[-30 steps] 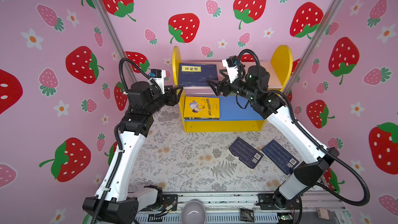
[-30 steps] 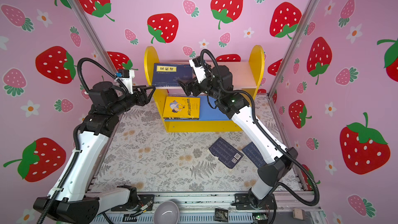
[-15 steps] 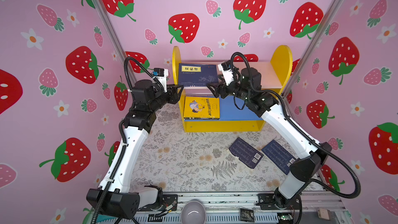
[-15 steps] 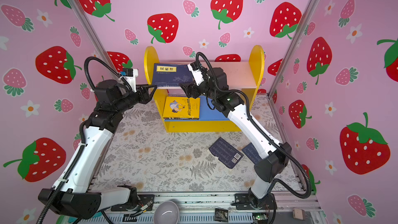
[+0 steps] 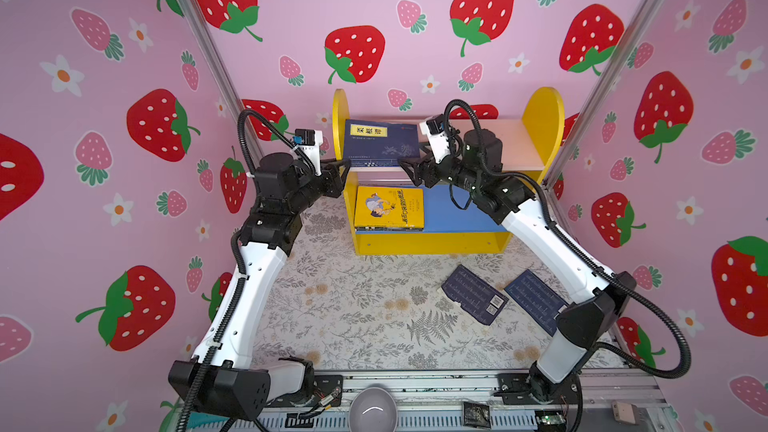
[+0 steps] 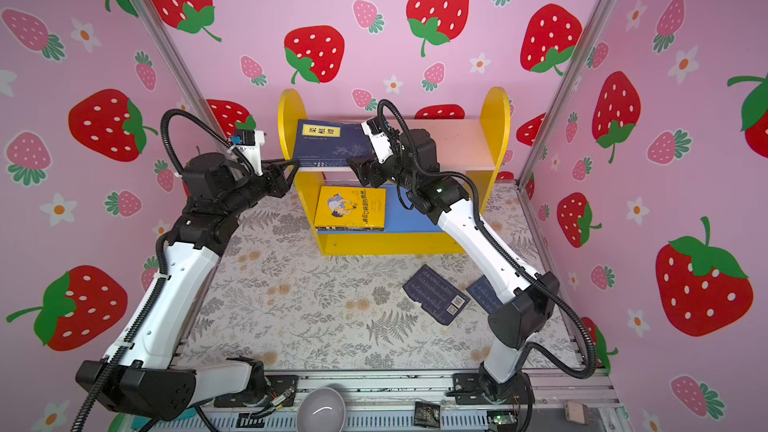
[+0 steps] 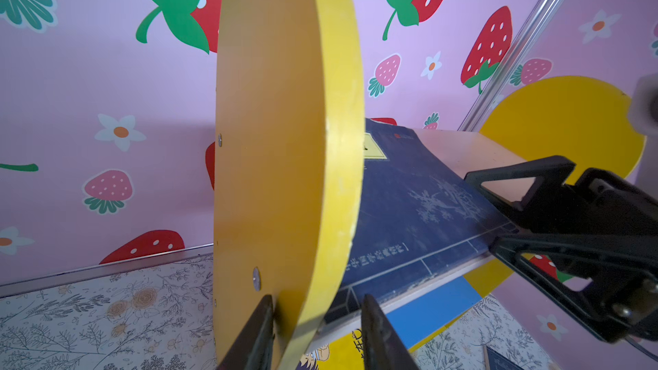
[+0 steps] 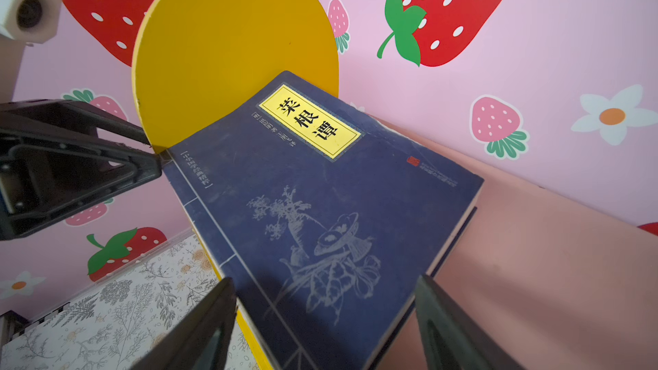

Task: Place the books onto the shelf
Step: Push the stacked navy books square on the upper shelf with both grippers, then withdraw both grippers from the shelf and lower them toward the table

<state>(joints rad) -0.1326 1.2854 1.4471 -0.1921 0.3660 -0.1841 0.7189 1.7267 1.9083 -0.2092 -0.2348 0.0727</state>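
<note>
The shelf (image 5: 511, 143) (image 6: 461, 143) stands at the back. A navy book (image 5: 380, 143) (image 6: 332, 141) (image 7: 420, 208) (image 8: 320, 208) lies flat on the left of its pink upper board, its near edge past the board's front. A yellow book (image 5: 388, 207) (image 6: 350, 207) lies on the blue lower board. Two navy books (image 5: 473, 299) (image 5: 536, 301) lie on the mat at the right. My left gripper (image 5: 343, 164) (image 7: 317, 332) is open, straddling the front edge of the yellow left side panel (image 7: 277, 137). My right gripper (image 5: 409, 169) (image 8: 327, 325) is open wide, a finger either side of the navy book's near end.
Pink strawberry walls and metal corner posts close in the shelf on three sides. A grey bowl (image 5: 372, 411) and a black packet (image 5: 476, 413) sit on the front rail. The floral mat (image 5: 353, 305) stretches in front of the shelf.
My left gripper stayed at the shelf's left side panel and its jaws narrowed. My right gripper stayed at the navy book's near end and its jaws narrowed a little.
</note>
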